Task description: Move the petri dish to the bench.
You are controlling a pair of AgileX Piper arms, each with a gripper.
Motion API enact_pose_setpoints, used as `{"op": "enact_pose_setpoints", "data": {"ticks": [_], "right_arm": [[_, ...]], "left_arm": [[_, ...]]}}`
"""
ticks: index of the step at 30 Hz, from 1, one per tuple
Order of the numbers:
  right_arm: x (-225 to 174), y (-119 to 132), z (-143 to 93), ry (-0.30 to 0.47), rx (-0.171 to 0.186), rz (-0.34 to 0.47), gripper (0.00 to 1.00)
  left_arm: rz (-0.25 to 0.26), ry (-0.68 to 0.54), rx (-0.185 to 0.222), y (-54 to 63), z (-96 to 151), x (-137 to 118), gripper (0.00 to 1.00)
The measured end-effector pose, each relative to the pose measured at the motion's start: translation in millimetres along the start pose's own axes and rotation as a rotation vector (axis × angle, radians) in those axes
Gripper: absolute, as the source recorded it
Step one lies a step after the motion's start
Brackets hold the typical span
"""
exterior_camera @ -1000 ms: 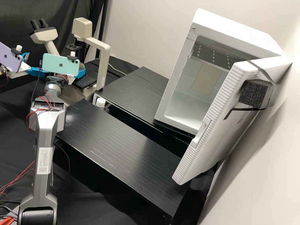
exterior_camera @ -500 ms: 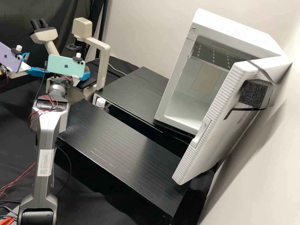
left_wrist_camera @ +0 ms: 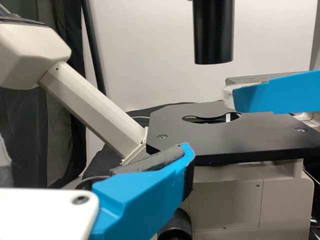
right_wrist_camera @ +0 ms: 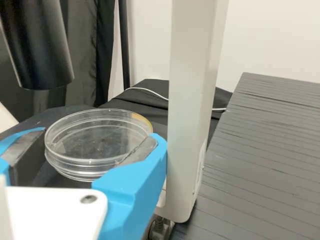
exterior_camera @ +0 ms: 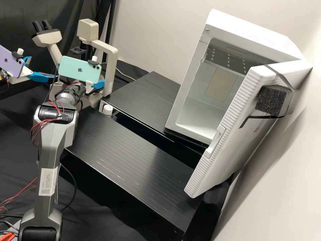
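The right gripper [exterior_camera: 98,83], under the green phone, is beside the microscope pillar in the high view. In the right wrist view this gripper [right_wrist_camera: 101,136] is shut on the clear round petri dish [right_wrist_camera: 82,167], one pad at either side of its wall. The left gripper [exterior_camera: 42,68], under the purple phone, stands open at the far left. The left wrist view has one finger of this gripper [left_wrist_camera: 145,195] before the microscope stage [left_wrist_camera: 240,135]; across the stage is a blue finger [left_wrist_camera: 280,93] of the right gripper. The black ridged bench top [exterior_camera: 130,157] lies right of the right arm.
The microscope's pale pillar [right_wrist_camera: 192,100] rises close by the right gripper. A white-capped bottle [exterior_camera: 107,109] stands between the front bench top and a rear black panel [exterior_camera: 140,100]. At the right is a white incubator [exterior_camera: 190,124] with its door [exterior_camera: 230,134] open.
In the high view the right arm and its green phone have moved to the right, out to the pillar. The left arm has stayed where it was.
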Motion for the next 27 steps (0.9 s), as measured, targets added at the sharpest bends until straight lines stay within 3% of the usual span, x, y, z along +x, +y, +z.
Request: {"op": "enact_pose_setpoints", "data": {"ticks": [8,16,20,23,27], "right_arm": [[-6,0,1,-0.001,-0.007,-0.006,0.0],[-54,19,3,0.044,-0.042,0.043,0.0],[-94,36,3,0.092,-0.087,0.137,0.0],[-134,56,7,0.131,-0.074,0.288,0.0],[-171,65,18,0.148,-0.075,0.396,0.0]], "left_arm": [[0.0,0.0,0.0,0.0,0,0,1.0],[0.0,0.0,0.0,0.0,0,0,1.0],[0.0,0.0,0.0,0.0,0,0,1.0],[0.0,0.0,0.0,0.0,0,0,1.0],[0.0,0.0,0.0,0.0,0,0,1.0]]}}
